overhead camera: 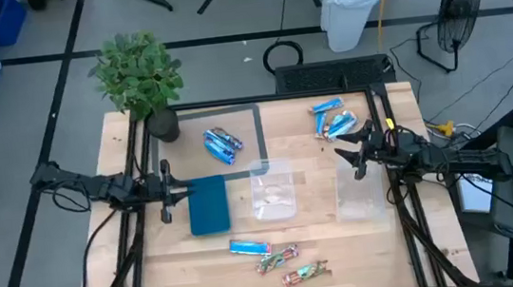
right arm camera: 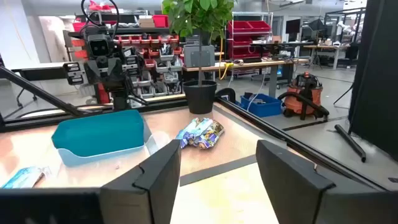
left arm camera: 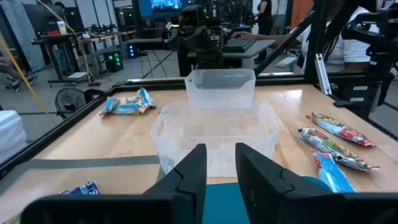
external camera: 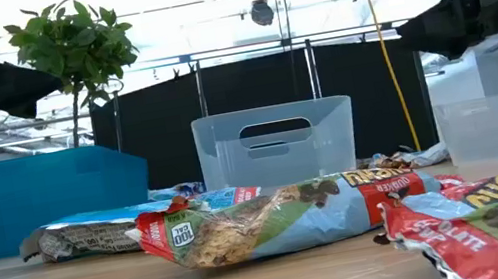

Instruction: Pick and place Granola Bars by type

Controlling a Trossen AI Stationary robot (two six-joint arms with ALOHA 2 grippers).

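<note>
Three groups of granola bars lie on the bench (overhead camera: 155, 269). The dark blue bars (overhead camera: 222, 144), about three overlapping, sit inside the taped rectangle (overhead camera: 260, 129) near the potted plant (overhead camera: 140, 79). The light blue bars (overhead camera: 332, 118), roughly three, lie toward the far right corner, their exact count hard to make out. Near the front edge lie one light blue bar (overhead camera: 248, 249) and two red-and-green bars (overhead camera: 293, 264), well apart from the rest.

One teal tray (overhead camera: 209, 205) and two clear tubs (overhead camera: 273, 191) stand in a row mid-bench, the right tub (overhead camera: 358, 191) faint from above.

The left gripper (overhead camera: 168, 193) hangs just beside the tray, jaws slightly parted and empty. The right gripper (overhead camera: 355, 152) hovers over the right tub's far end, jaws half open, empty.

Bare wood shows along the front left.
</note>
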